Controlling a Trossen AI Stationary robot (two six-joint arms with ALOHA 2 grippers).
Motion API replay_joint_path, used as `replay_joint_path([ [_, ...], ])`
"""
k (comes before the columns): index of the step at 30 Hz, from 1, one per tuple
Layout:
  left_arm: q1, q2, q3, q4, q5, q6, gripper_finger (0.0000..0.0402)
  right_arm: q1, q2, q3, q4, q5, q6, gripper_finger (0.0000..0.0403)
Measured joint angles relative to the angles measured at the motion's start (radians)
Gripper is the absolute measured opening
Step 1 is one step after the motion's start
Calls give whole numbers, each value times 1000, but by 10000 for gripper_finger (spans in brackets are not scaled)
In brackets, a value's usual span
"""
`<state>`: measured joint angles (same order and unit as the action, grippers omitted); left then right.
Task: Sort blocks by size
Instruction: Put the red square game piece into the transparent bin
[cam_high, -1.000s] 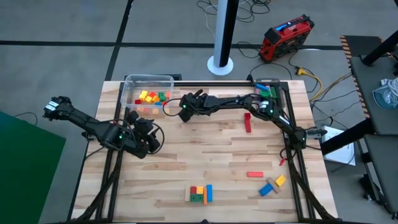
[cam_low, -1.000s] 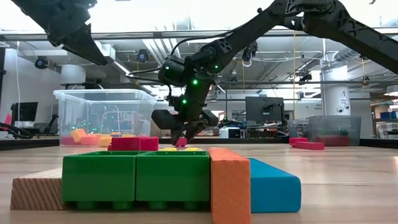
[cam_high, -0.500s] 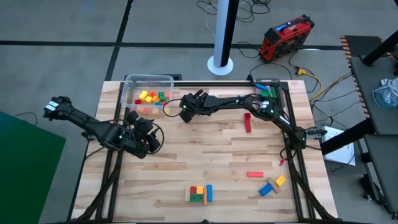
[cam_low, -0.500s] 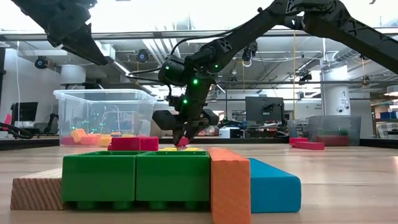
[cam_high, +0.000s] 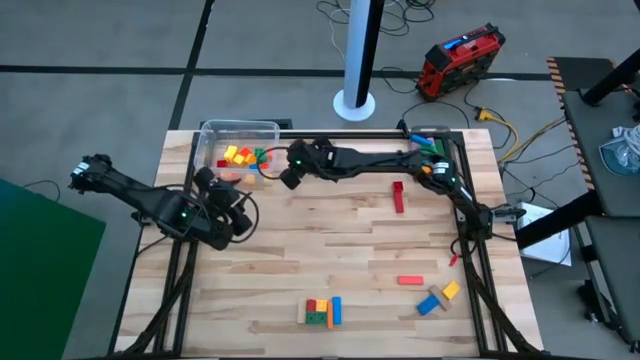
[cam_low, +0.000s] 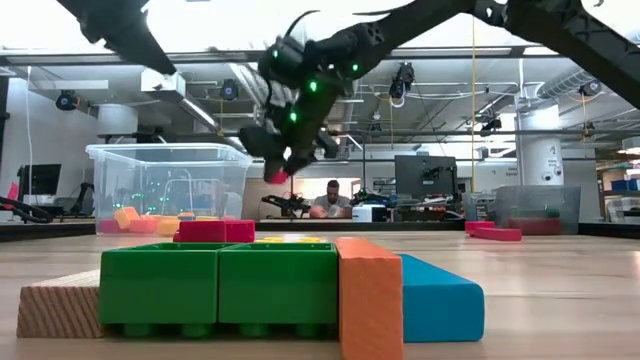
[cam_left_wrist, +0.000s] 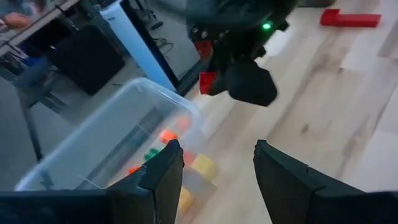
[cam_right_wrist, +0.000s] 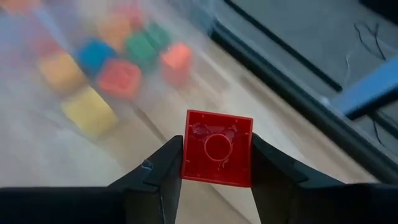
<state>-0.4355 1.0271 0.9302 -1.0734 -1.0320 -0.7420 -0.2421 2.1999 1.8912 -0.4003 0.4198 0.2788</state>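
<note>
- The wooden table carries everything; both dark arms reach in over it.
- The right arm stretches from the table's right edge across toward the clear tub at the far left corner.
- The left arm lies along the left side, its gripper on the near side of the tub; its fingers stand apart with nothing between them.
- The right gripper hangs in the air just beside the tub's right wall, lifted clear of the tabletop in the low view.
- Its two fingers are clamped on a small red cube, one pad on each side, the hollow underside facing the wrist camera. The same cube shows as a red speck under the gripper in the low view.
- Inside the tub lie small cubes in yellow, orange, red and green.
- A cluster of blocks sits by the near edge: green, orange, blue, red.
- A red bar lies on the right half of the table.
- A red, a blue and a yellow block lie near the near right corner.
</note>
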Motion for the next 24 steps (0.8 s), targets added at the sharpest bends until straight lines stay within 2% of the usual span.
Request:
replay_joint_path([
  [5,0,-5,54,-95,-16,0,173,14,-38,0,40,0,-56,131],
  [11,0,-33,58,-196,-81,-22,173,35,-70,0,199,-16,-151,143],
  [18,0,-65,57,-217,-141,-19,173,34,0,2,573,-295,-221,138],
  [24,0,-86,57,-225,-154,-18,173,30,87,1,743,-314,-193,150],
])
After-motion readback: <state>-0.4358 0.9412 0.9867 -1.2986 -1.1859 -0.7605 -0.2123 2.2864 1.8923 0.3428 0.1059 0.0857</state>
